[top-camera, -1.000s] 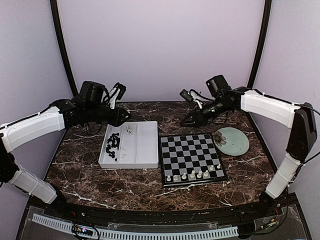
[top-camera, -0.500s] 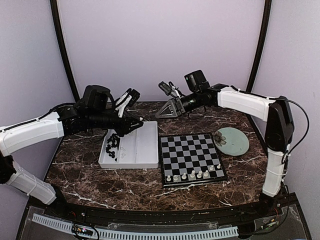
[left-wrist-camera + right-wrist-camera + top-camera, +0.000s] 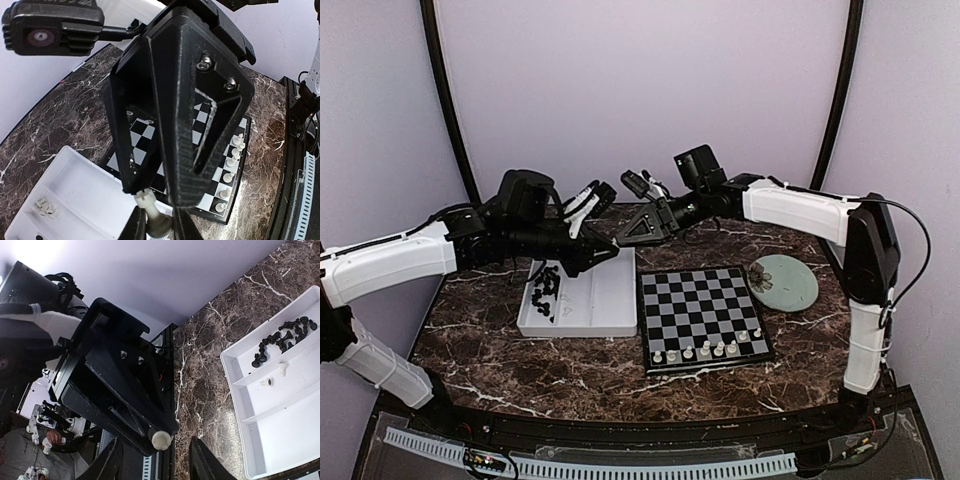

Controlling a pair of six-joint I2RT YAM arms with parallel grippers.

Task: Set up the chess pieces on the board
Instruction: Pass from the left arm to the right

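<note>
Okay, I'm starting at the board [image 3: 698, 305]. Its near row of white pieces [image 3: 704, 350] is sitting just as it was a second ago.

The change is happening past the board's far left corner. The right arm is no longer over by the plate [image 3: 790, 292] on the board's right. It's swinging across the far edge to meet the left arm, which is pushing in over the tray [image 3: 575, 328].

The left gripper [image 3: 156, 227] is pinching one white piece [image 3: 161, 439] by its lower part, head sticking out. The right gripper [image 3: 156, 462] is spreading, fingers wide on either side of that piece and not touching it yet.

I'm reading this as a mid-air handover, so the right arm can carry the piece down to the board. The task is nowhere near done, and the far side of the board is holding nothing.

Counting:
- **Rig and fixtures:** two arms, one board, one tray, one plate.
- **White pieces on the near row:** I'm getting seven or eight, too small to be sure.
- **White piece in the air:** one.
- **Black pieces [image 3: 545, 290]:** ten or so, clumped in the tray's compartment farthest from the board, not exactly countable.
- **Pale bits in the tray's middle compartment:** two.
- **On the plate:** a small cluster on the edge nearest the board, which I can't identify.
</note>
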